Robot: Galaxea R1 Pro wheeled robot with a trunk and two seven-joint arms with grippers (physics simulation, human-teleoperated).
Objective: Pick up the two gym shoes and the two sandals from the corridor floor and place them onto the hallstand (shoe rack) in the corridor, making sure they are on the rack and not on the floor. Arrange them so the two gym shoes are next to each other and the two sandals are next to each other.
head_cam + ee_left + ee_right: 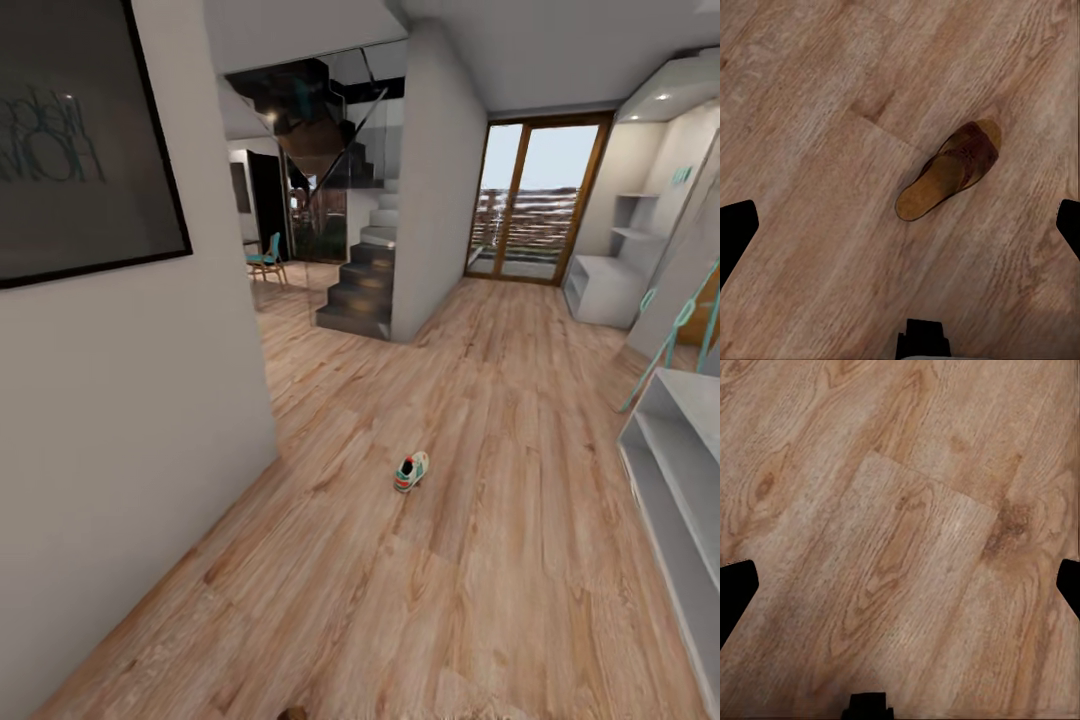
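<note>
One white low-top gym shoe with green stripes and a red-orange patch [411,471] sits alone on the light brown wood-plank corridor floor [500,560], well apart from the pale grey-white hallstand with open shelf slots [680,450] at the right edge of the head view. In the left wrist view a flat brown leather sandal with a tan insole [949,170] lies on the planks beneath the left gripper [900,225], whose dark fingertips [736,225] stand spread wide and touch nothing. The right gripper [900,585] hangs likewise spread over bare planks.
</note>
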